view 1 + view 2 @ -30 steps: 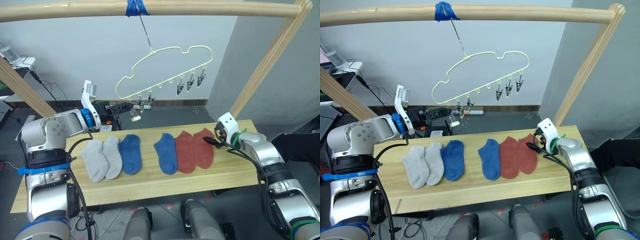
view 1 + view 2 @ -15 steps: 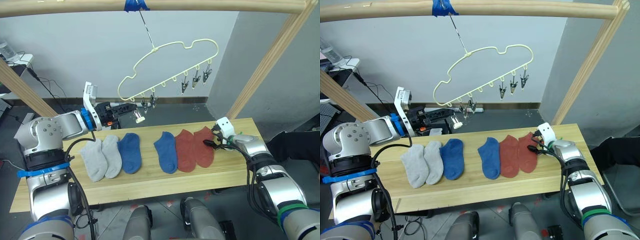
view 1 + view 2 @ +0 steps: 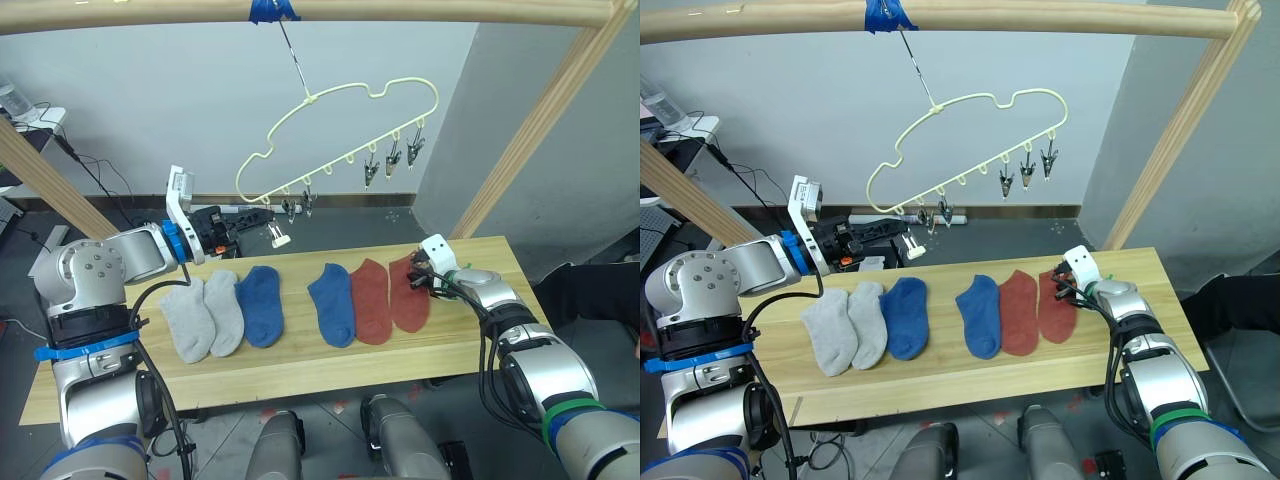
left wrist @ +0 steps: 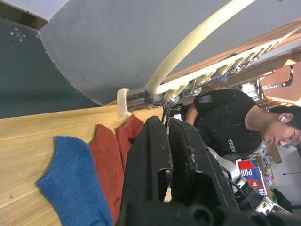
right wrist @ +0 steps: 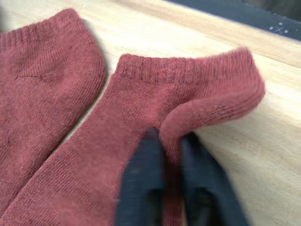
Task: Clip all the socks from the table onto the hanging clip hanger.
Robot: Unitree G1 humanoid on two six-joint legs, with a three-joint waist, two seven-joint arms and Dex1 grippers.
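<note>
Six socks lie in a row on the table (image 3: 300,365): two grey (image 3: 205,315), two blue (image 3: 262,305), two rust red (image 3: 370,300). My right gripper (image 3: 415,280) is at the rightmost red sock (image 5: 141,108), shut on a raised fold at that sock's outer edge near the cuff, and its fingers (image 5: 146,155) pinch the knit. The pale yellow clip hanger (image 3: 312,99) hangs tilted from the pole, low on the left. My left gripper (image 3: 262,213) is shut at the hanger's low left end, with a white-tipped metal clip (image 4: 167,107) hanging just below its fingertips.
A round wooden pole frame (image 3: 400,10) spans overhead and slants down at both sides. Three free clips (image 3: 392,158) hang on the hanger's right part. A person in a black shirt (image 4: 225,127) sits beyond the table's right end. Cables lie on the floor at the back left.
My right gripper moved down onto the rightmost red sock and shut on its edge, lifting a fold. The left gripper stays at the hanger.
</note>
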